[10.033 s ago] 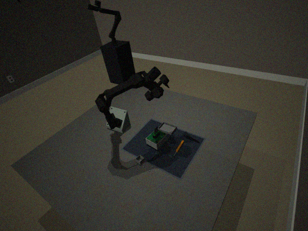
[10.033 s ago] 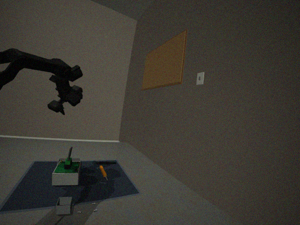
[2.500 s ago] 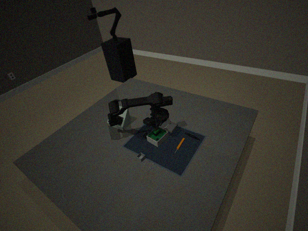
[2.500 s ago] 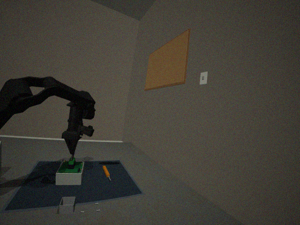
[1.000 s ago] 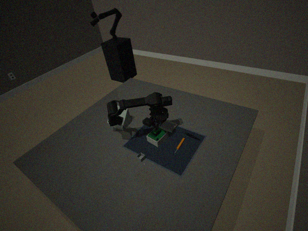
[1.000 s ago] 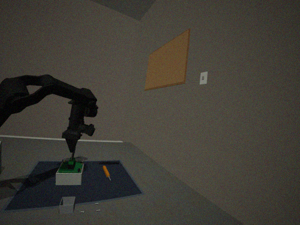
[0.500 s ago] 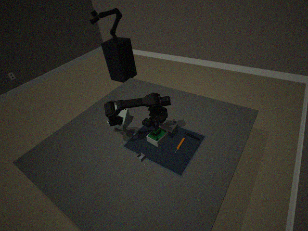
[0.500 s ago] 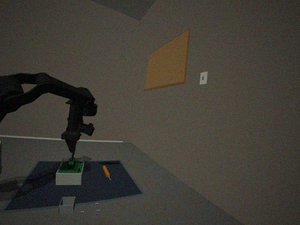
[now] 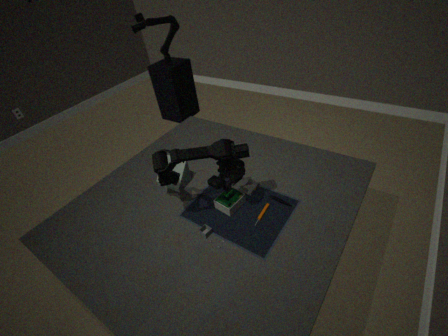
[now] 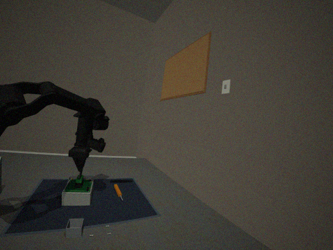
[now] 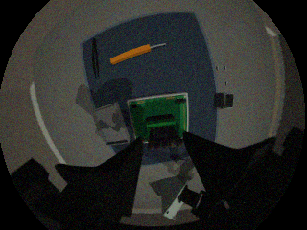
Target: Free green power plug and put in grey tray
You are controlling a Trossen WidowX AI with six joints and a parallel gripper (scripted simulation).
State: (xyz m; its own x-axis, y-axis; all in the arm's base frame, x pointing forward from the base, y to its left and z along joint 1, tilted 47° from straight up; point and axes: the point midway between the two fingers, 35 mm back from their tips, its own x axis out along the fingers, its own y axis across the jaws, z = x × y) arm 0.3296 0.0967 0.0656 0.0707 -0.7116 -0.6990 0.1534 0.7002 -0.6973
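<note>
Pointing downward, the tool hovers over the plug.

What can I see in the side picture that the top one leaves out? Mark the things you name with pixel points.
Only the exterior view: an orange board (image 10: 185, 68) on the wall and a light switch (image 10: 226, 86).

Only the top view: a black cabinet (image 9: 173, 88) and a wall outlet (image 9: 17, 113).

Both: the arm (image 9: 193, 153) (image 10: 64, 99), the green circuit board (image 9: 236, 198) (image 10: 85, 187), the orange screwdriver (image 9: 263, 211) (image 10: 117, 189), the grey tray (image 9: 206, 233) (image 10: 74, 232) and the blue mat (image 9: 246, 234) (image 10: 107, 212).
</note>
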